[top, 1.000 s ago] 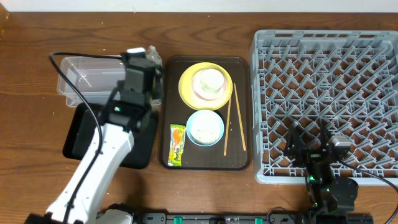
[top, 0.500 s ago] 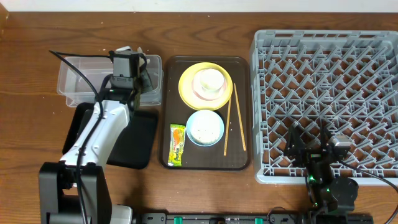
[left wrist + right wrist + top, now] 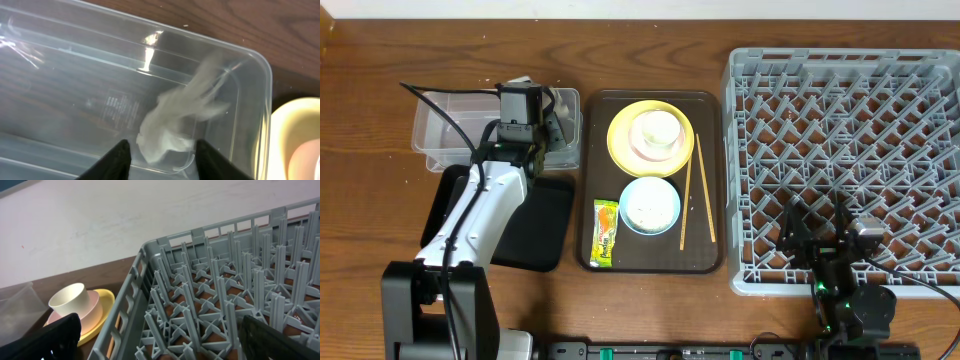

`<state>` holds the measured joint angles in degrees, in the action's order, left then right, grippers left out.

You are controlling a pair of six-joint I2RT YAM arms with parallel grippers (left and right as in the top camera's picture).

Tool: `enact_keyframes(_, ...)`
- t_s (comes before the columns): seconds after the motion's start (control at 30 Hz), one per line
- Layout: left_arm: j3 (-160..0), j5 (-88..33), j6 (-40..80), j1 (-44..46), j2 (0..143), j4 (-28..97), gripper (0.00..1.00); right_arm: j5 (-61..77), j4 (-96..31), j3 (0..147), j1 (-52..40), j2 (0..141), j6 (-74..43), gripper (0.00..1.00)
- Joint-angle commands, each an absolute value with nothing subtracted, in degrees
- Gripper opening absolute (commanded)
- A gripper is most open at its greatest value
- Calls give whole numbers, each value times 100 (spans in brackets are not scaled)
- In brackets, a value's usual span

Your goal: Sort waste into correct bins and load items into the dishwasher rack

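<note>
Left wrist view shows the crumpled white paper scrap (image 3: 172, 125), blurred, inside the clear tub (image 3: 75, 75) just beyond the left fingers (image 3: 117, 160), which stand apart gripping nothing, while the right fingers (image 3: 60, 335) spread wide and empty over the grey rack (image 3: 200, 305).

surface: brown wooden table (image 3: 370, 60), grain visible | beyond far edge: plain pale backdrop (image 3: 100, 215) | light: even
</note>
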<state>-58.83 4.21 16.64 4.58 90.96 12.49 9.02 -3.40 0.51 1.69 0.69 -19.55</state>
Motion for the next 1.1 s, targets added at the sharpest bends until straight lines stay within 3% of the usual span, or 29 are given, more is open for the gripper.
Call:
enact_keyframes(0.0, -5942, 384, 1675, 429, 8976, 1243, 47, 921, -346, 32, 163, 38, -2012, 99)
enact_keyframes(0.13, -6066, 384, 1686, 429, 8510, 1656, 44, 921, -346, 32, 163, 38, -2012, 99)
enact_keyframes(0.2, -6086, 384, 1966, 429, 8097, 2185, 32, 921, -346, 32, 163, 38, -2012, 99)
enact_keyframes(0.27, -6086, 384, 2429, 429, 7629, 2993, 12, 921, -346, 32, 163, 38, -2012, 99)
enact_keyframes(0.33, -6086, 384, 2764, 429, 7190, 3959, 6, 921, -346, 32, 163, 38, -2012, 99)
enact_keyframes(0.5, -5961, 397, 3030, 429, 6567, 5916, 6, 921, -346, 32, 163, 38, -2012, 99)
enact_keyframes(0.57, -5865, 541, 3028, 429, 6525, 6375, 15, 921, -346, 32, 163, 38, -2012, 99)
enact_keyframes(0.63, -5776, 600, 3026, 429, 6556, 6705, 17, 921, -346, 32, 163, 38, -2012, 99)
enact_keyframes(1.07, -4886, 12, 2989, 429, 7216, 6355, 13, 921, -346, 32, 163, 38, -2012, 99)
